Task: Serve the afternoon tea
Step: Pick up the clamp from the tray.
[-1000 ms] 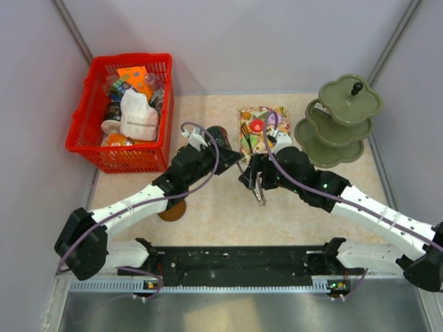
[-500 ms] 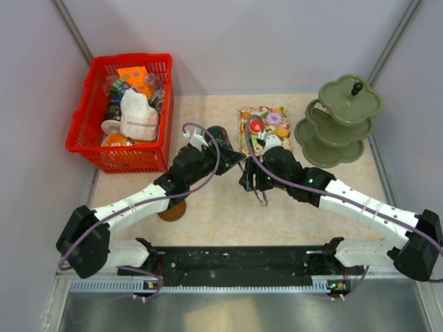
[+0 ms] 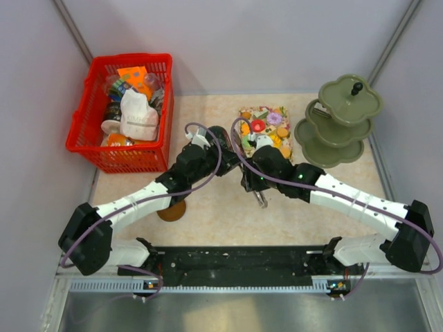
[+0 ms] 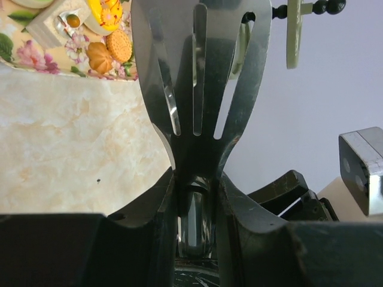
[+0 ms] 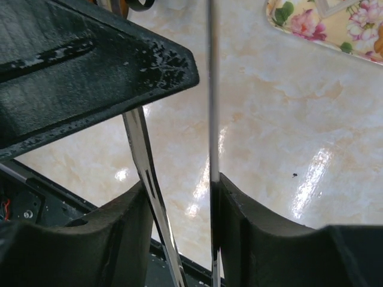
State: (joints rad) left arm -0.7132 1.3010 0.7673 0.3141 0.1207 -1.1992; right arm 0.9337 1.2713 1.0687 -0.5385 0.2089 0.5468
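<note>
Thin metal tongs [image 3: 259, 196] hang between my two grippers at mid-table. My left gripper [image 3: 232, 153] is shut on their slotted head [image 4: 197, 89], its jaws tight against the metal. My right gripper [image 3: 252, 180] is closing on the tongs' two blades [image 5: 210, 119], one against each finger. A floral tray [image 3: 243, 116] of small toy pastries [image 3: 271, 130] lies just beyond, also in the left wrist view [image 4: 102, 54]. The olive three-tier stand [image 3: 340, 117] is at the far right. One brown saucer [image 3: 172, 210] lies under my left arm. A dark mug shows by my left gripper.
A red plastic basket [image 3: 90, 149] of mixed clutter stands at the far left. Grey walls close in the table on three sides. Bare marble table top [image 5: 287, 131] lies under the right gripper. The black base rail [image 3: 235, 261] runs along the near edge.
My right wrist and forearm have swung left, uncovering more of the pastry tray. The left gripper keeps its hold on the tongs and the right is closing on them. The left arm has barely moved.
</note>
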